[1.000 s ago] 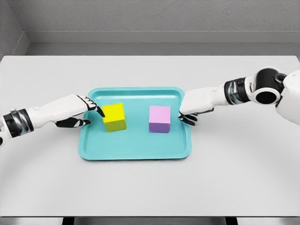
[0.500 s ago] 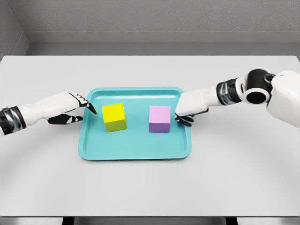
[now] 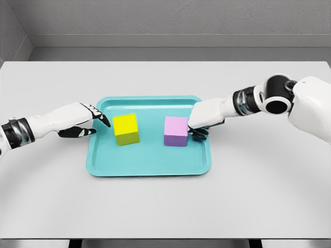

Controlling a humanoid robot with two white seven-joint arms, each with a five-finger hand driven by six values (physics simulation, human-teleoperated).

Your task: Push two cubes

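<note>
A yellow cube (image 3: 126,129) and a pink cube (image 3: 176,131) stand side by side on a teal tray (image 3: 150,163), a gap between them. My left hand (image 3: 92,122) hovers at the tray's left rim, fingers relaxed and extended, a small gap from the yellow cube. My right hand (image 3: 198,125) reaches in over the tray's right side, fingers loosely curled, its fingertips against the pink cube's right face. Neither hand holds anything.
The tray lies mid-table on a white tabletop (image 3: 269,175). A grey wall runs behind the table's far edge (image 3: 165,54).
My left hand drew back leftward off the yellow cube, then edged toward it again. My right hand slid left into the tray and met the pink cube.
</note>
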